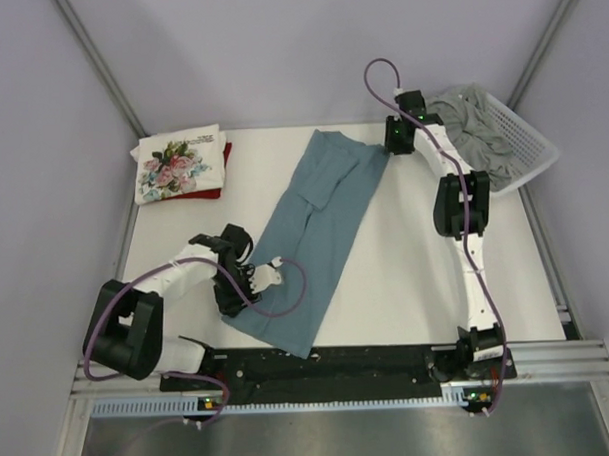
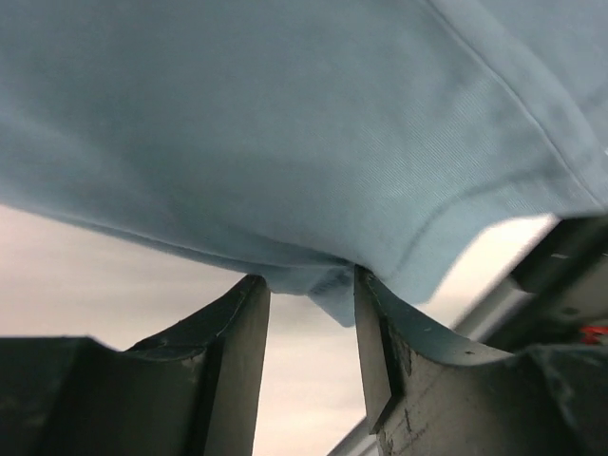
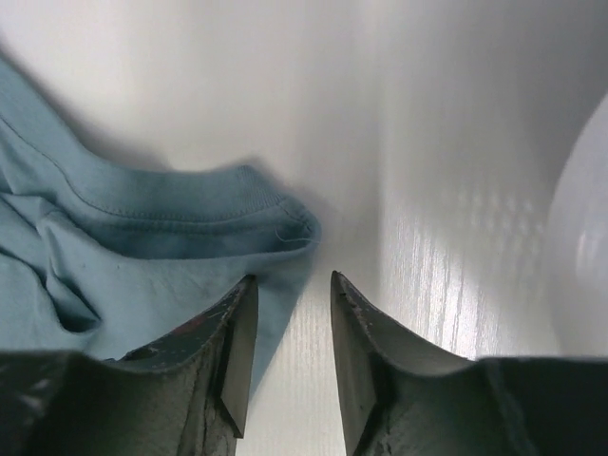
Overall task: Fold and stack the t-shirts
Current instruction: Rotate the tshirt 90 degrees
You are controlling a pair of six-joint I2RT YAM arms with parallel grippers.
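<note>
Your left tool [image 2: 309, 282] is at the blue t-shirt's [image 1: 320, 232] near edge on the counter [image 1: 406, 274]. Your right tool [image 3: 293, 283], jaws narrowly apart and empty, sits beside its far corner.

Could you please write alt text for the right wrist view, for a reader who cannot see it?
The right gripper, open and empty, hovers over a white table just beside the hemmed corner of a teal-blue t-shirt, which lies rumpled to the left.

long shirt [image 1: 320, 232] lay mid-table [image 1: 417, 284], folded shirt stack [image 1: 180, 164] far left of it, basket [image 1: 527, 145] holding a shirt [image 1: 473, 132] far right of it
</note>
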